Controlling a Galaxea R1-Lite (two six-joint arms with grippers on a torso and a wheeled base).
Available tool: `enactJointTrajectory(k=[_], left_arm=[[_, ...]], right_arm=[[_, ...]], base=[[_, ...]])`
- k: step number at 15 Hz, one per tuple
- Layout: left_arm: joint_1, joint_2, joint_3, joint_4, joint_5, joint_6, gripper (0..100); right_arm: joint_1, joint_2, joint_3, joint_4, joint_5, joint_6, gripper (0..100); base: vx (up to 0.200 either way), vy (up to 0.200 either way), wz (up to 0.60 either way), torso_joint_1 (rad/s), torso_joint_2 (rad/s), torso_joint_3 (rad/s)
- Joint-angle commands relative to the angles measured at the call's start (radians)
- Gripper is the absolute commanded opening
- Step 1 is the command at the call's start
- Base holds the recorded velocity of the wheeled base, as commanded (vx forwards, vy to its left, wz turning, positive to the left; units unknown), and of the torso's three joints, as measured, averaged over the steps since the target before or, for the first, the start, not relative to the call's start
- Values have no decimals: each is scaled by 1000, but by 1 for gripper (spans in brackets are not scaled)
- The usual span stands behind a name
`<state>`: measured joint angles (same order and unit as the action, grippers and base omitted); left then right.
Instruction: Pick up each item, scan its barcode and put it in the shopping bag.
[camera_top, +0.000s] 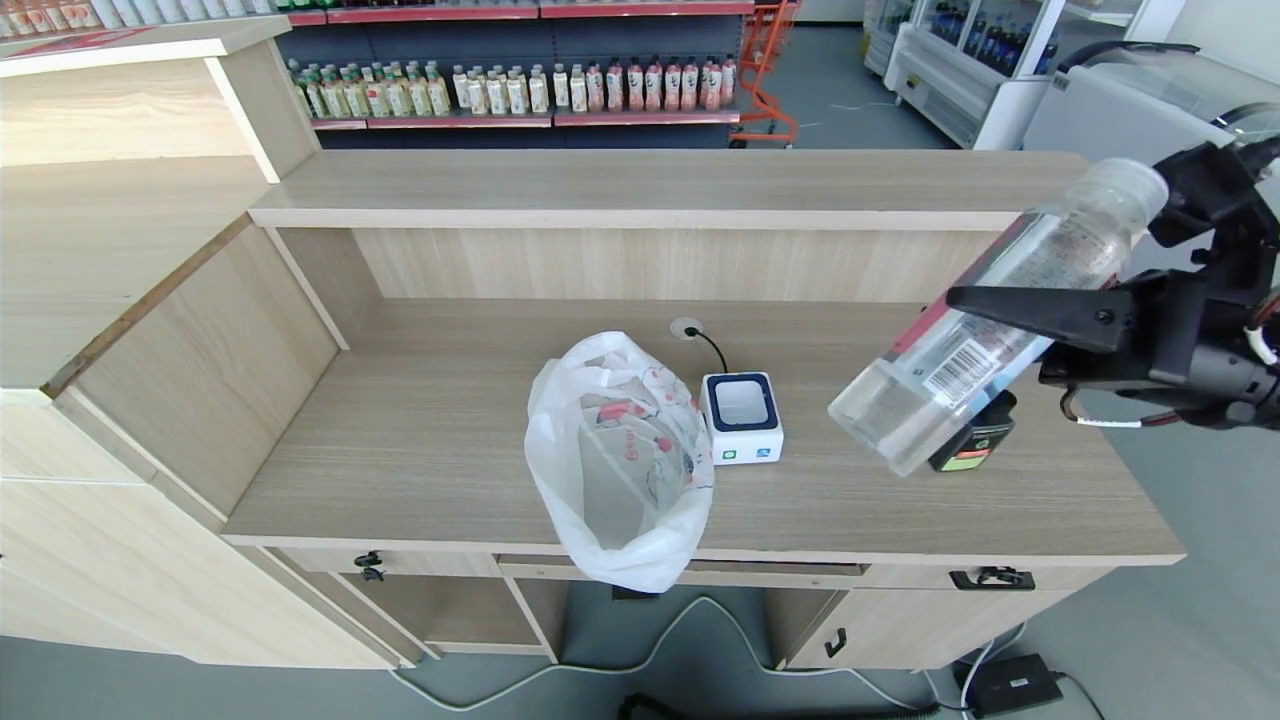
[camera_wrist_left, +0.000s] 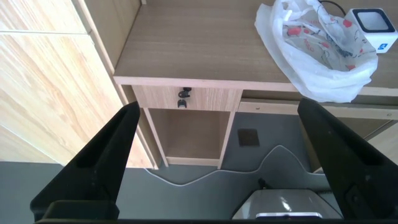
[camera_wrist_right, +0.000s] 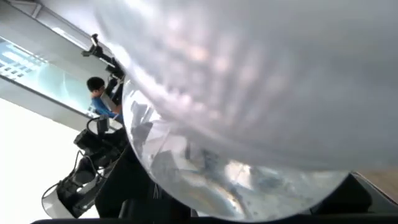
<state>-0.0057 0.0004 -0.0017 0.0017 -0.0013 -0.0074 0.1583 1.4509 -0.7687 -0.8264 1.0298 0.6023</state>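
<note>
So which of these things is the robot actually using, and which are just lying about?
In the job:
clear bottle, held in the right gripper
scanner
shopping bag
small dark item on the counter, probably next

Just lying about:
drink shelves
orange trolley
glass-door coolers
power adapter on the floor
</note>
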Motion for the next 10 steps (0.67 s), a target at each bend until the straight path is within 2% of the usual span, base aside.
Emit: enactJointTrajectory(k=[1,3,5,10], left_arm=[[0,0,0,0,0,0,100],[0,0,0,0,0,0,100],[0,0,0,0,0,0,100],[0,0,0,0,0,0,100]], right_arm=[[79,-167,28,4,39,70,0],[184,-193,43,4,42,83,0],[234,-201,43,4,58,83,0],[256,-234,69,7,122,105,0]], base=[[0,0,0,0,0,0],[0,0,0,0,0,0],[0,0,0,0,0,0],[0,0,0,0,0,0]])
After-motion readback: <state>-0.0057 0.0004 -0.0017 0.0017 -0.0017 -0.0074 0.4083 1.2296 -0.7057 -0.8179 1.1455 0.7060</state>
